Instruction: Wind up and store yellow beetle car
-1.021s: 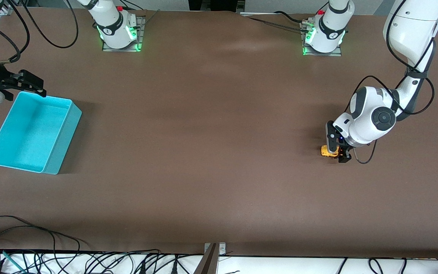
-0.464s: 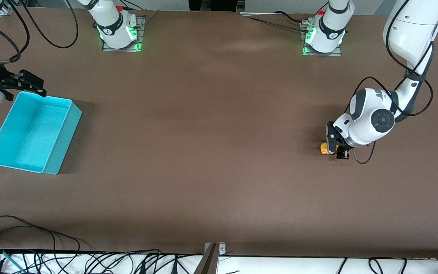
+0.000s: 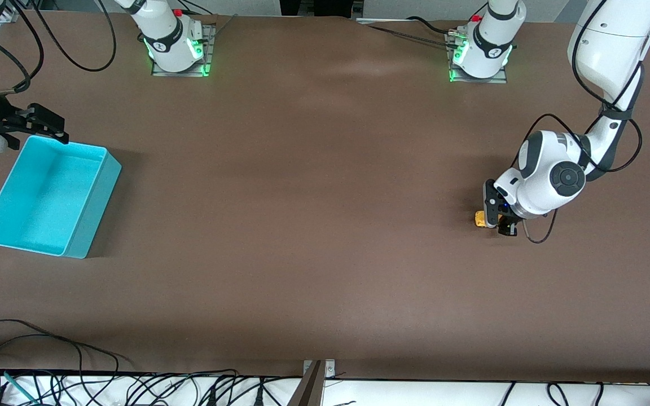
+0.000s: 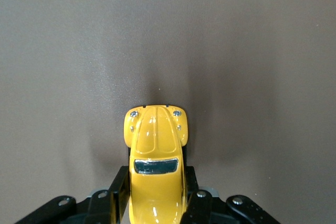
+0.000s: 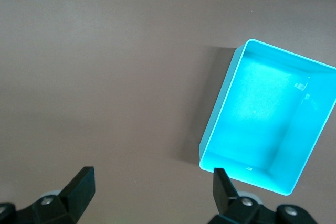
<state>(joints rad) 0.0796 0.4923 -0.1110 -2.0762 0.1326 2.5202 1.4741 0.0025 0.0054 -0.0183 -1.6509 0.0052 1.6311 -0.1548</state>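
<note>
The yellow beetle car (image 3: 480,219) sits on the brown table toward the left arm's end. My left gripper (image 3: 499,222) is down at the table and shut on the car's body. In the left wrist view the car (image 4: 155,156) fills the space between the black fingers (image 4: 116,195), its nose pointing away from the wrist. The turquoise bin (image 3: 48,195) stands at the right arm's end of the table and holds nothing. My right gripper (image 3: 43,125) hangs open high above the table, to the side of the bin. The bin also shows in the right wrist view (image 5: 268,129).
Both arm bases (image 3: 175,48) stand along the table's farther edge with green lights. Cables (image 3: 77,361) lie along the table's nearer edge. A metal bracket (image 3: 316,372) sits at the middle of that edge.
My left gripper has moved slightly down and closed on the car. The right arm has not moved.
</note>
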